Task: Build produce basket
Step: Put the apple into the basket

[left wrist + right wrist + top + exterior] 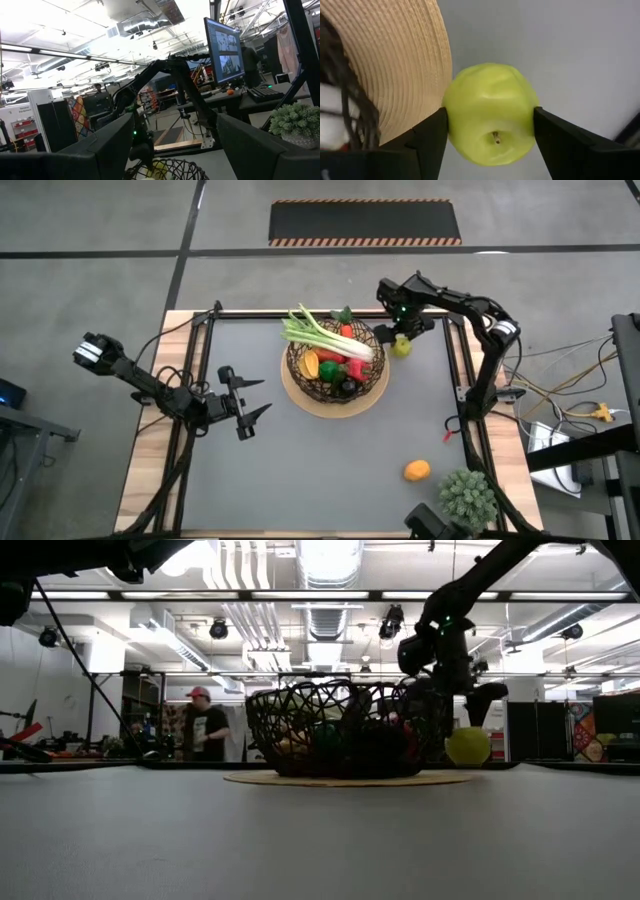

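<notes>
The dark woven basket stands on its pale wooden disc at the table's far middle. It holds a leek, peppers and other toy produce. My right gripper is just right of the basket, shut on a green apple, which also shows in the low view. An orange lies on the table at the near right. My left gripper is open and empty at the table's left, well clear of the basket. My right gripper pinches the green apple by two opposite sides between its two fingers. The fingers come from above, pointing down. The apple's stem end faces the wrist camera. The apple hangs beside the disc's rim, clear of the table.
A spiky green plant stands at the table's near right corner, close to the orange. A person stands in the room far behind the table. Bare grey table lies in front of the basket.
</notes>
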